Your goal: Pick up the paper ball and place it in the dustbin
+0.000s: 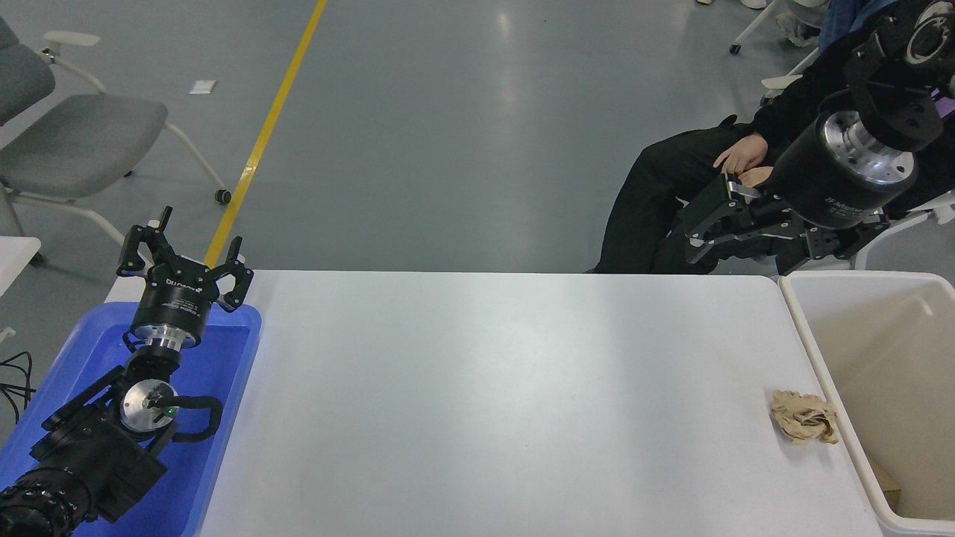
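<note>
Currently right gripper point(701, 216) open and empty, raised above dustbin point(802, 328)'s far corner; paper ball point(804, 417) sits on table point(507, 388) well below it, just beside bin's rim.

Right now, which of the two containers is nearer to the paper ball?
The cream-white dustbin at the table's right edge: the paper ball lies just beside its left wall. The blue tray sits at the far left, under the left arm.

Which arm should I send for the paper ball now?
Probably the right. The paper ball lies at the table's right edge beside the dustbin, and the right end effector hangs open on that side. The left end effector is parked over the blue tray, far across the table.
</note>
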